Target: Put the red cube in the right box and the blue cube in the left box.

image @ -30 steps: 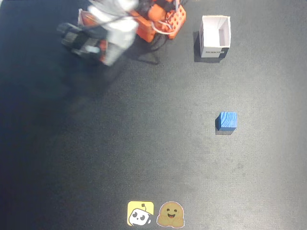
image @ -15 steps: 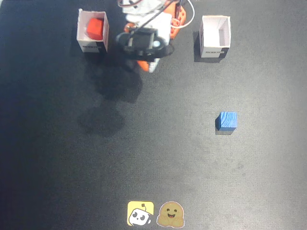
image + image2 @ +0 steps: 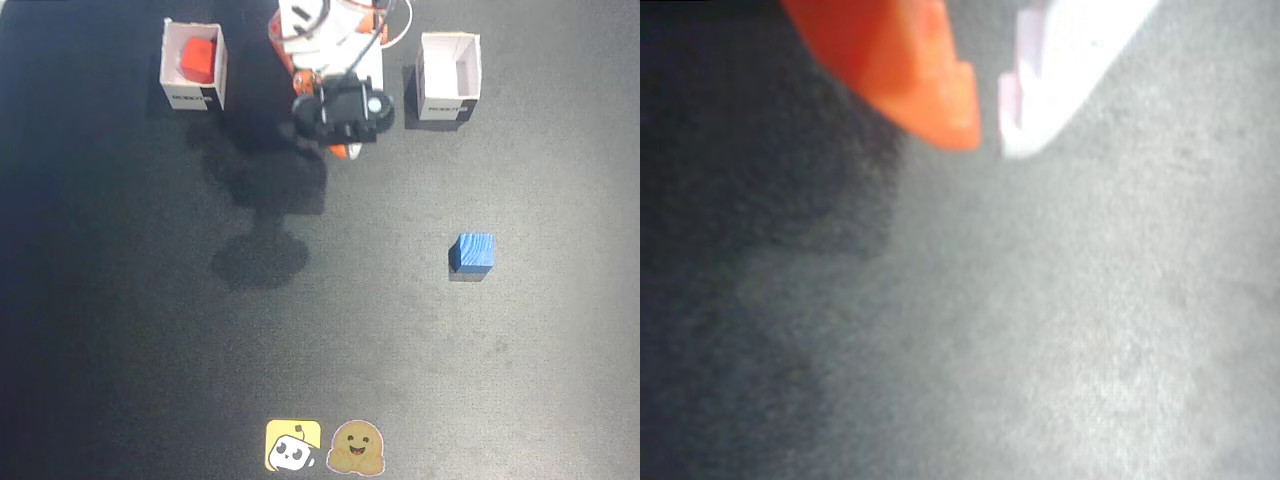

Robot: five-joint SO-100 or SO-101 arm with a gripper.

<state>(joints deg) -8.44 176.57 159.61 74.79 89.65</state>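
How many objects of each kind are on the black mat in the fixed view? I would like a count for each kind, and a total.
Cubes: 2, the red cube inside the left box and the blue cube on the mat.
White boxes: 2, the left box and the empty right box.
Stickers: 2, the yellow sticker and the brown sticker.
Total: 6.

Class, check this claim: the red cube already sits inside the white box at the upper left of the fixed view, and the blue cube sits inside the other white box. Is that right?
Partly. The red cube is indeed in the upper-left box, but the blue cube lies on the dark mat, well clear of the other box, which is empty. The fixed view shows this.
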